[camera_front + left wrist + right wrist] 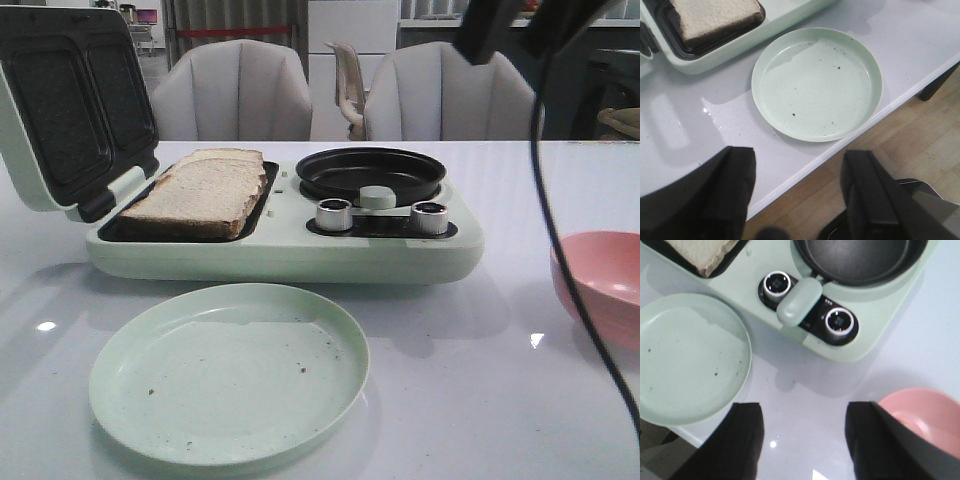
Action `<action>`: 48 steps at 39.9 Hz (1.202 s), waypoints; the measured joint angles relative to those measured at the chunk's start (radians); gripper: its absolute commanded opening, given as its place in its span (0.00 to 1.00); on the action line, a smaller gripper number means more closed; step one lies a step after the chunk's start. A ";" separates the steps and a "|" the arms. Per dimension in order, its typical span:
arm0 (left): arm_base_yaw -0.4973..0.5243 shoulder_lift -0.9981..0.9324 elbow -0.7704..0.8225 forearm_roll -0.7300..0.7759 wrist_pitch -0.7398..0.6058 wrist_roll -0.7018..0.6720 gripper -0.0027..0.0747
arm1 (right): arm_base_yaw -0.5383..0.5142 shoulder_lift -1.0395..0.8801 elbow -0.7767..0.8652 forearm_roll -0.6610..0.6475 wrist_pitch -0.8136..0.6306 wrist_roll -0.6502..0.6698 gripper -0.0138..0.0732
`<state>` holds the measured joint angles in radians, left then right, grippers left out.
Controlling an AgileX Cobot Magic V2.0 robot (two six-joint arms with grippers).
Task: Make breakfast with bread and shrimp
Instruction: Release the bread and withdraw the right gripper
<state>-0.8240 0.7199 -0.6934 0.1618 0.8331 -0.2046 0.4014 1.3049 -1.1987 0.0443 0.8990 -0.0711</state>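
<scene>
Two slices of bread [200, 190] lie overlapping in the black sandwich tray of a pale green breakfast maker [290, 255]; the bread also shows in the left wrist view [715, 17] and the right wrist view [697, 252]. No shrimp is in view. My left gripper [797, 190] is open and empty, above the table's front edge near the empty pale green plate [817, 85]. My right gripper [805, 440] is open and empty, above the table between the plate [685, 360] and a pink bowl [925, 415].
The maker's lid [70, 100] stands open at the left. A black frying pan [370, 172] sits on its right half behind two knobs [334, 214]. The plate [230, 375] lies in front; the pink bowl [600, 285] is at the right edge. A black cable hangs at the right.
</scene>
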 measured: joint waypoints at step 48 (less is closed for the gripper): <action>0.466 0.370 -0.255 0.144 0.226 -0.024 0.34 | 0.000 -0.564 0.459 -0.033 -0.008 0.007 0.71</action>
<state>-0.3579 1.0901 -0.9483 0.3062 1.0592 -0.2281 0.4014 0.7412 -0.7397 0.0114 0.8908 -0.0641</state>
